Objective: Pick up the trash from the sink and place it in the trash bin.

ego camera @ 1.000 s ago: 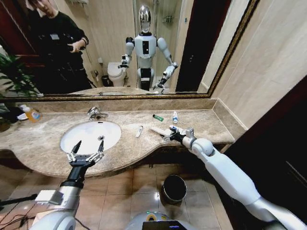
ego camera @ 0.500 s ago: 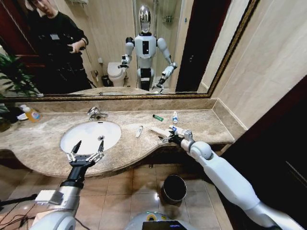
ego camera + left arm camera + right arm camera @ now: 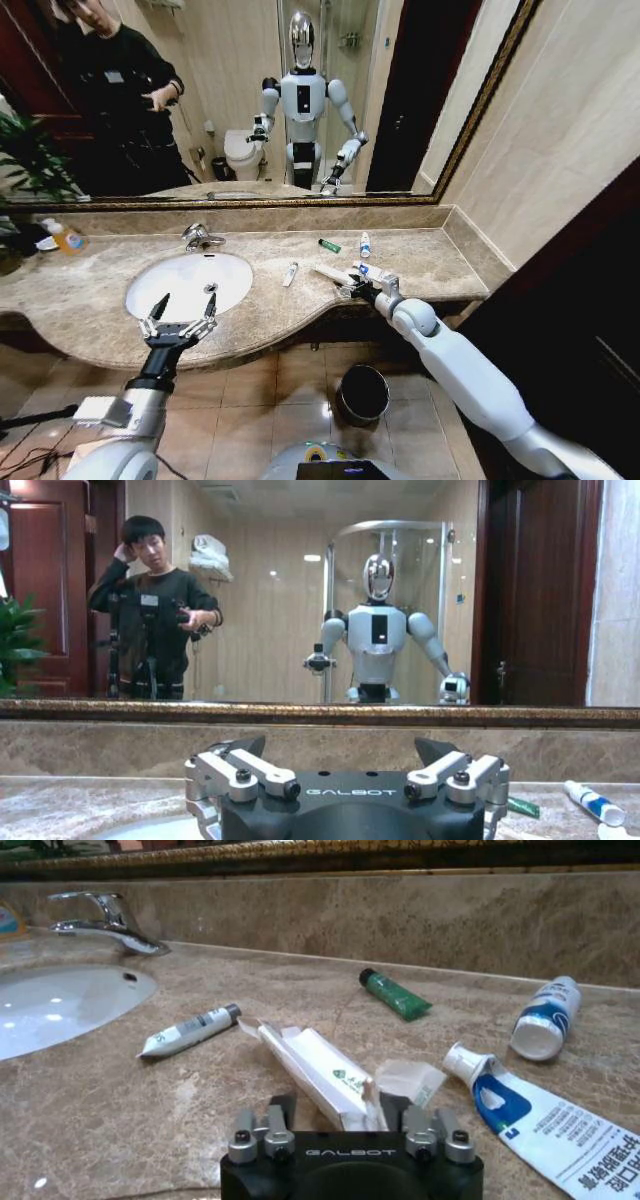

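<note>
Right arm stretched low across the marble counter [image 3: 420, 255]; right gripper [image 3: 340, 1119] at a long white paper-wrapped packet [image 3: 310, 1069], fingers close on both sides of its near end; actual contact can't be told. "GALBOT" printed on both gripper bodies. Left gripper [image 3: 181, 318] spread wide, empty, hovering at the sink [image 3: 150, 290] front rim. Blue-marked tube [image 3: 545, 1121], white bottle [image 3: 545, 1018], green tube [image 3: 395, 995], small tube [image 3: 190, 1031] lie on counter; trash bin [image 3: 363, 393] on the floor below.

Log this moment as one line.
right gripper: fingers around white carton on counter | left gripper: open, over sink
</note>
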You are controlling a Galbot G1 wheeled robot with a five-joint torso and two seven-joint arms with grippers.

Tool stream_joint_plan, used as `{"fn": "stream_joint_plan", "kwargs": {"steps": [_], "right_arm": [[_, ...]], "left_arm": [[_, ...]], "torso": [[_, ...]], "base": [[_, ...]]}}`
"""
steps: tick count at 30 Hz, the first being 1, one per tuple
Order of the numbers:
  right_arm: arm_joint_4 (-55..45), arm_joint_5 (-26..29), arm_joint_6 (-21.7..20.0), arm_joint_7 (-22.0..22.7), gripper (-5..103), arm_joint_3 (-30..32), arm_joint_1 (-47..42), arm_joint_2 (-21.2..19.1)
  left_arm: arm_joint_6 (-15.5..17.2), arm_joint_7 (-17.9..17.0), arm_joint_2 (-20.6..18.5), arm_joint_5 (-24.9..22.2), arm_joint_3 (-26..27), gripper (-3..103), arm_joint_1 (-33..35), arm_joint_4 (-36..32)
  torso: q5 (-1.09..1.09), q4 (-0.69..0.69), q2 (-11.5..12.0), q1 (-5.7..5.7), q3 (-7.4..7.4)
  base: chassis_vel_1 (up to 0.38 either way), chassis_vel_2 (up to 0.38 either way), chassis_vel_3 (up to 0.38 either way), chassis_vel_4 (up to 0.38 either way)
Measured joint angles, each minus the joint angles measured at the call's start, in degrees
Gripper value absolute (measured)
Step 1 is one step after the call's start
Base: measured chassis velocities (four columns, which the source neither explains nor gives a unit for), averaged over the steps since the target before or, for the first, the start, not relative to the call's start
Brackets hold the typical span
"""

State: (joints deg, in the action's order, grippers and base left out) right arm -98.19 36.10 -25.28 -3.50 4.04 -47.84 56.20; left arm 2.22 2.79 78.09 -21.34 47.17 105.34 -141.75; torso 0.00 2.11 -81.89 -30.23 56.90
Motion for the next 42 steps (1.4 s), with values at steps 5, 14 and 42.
{"fn": "stream_joint_plan", "kwargs": {"steps": [5,14,42], "right_arm": [[-0.2,-0.1,0.6,0.6,39,0.1,-0.4,0.1],[-0.9,-0.1,0.9,0.8,7,0.6,-1.0,0.1],[-37.8,4.4,-1.4,18.2,0,18.0,-33.4,-6.7]], "left_arm": [[0.0,0.0,0.0,0.0,0.0,100,0.0,0.0],[0.0,0.0,0.0,0.0,0.0,100,0.0,0.0],[0.0,0.0,0.0,0.0,0.0,100,0.0,0.0]], "torso": [[0.00,0.00,0.0,0.00,0.00],[0.00,0.00,0.0,0.00,0.00],[0.00,0.01,0.0,0.00,-0.01]], "base": [[0.000,0.000,0.000,0.000],[0.000,0.000,0.000,0.000],[0.000,0.000,0.000,0.000]]}}
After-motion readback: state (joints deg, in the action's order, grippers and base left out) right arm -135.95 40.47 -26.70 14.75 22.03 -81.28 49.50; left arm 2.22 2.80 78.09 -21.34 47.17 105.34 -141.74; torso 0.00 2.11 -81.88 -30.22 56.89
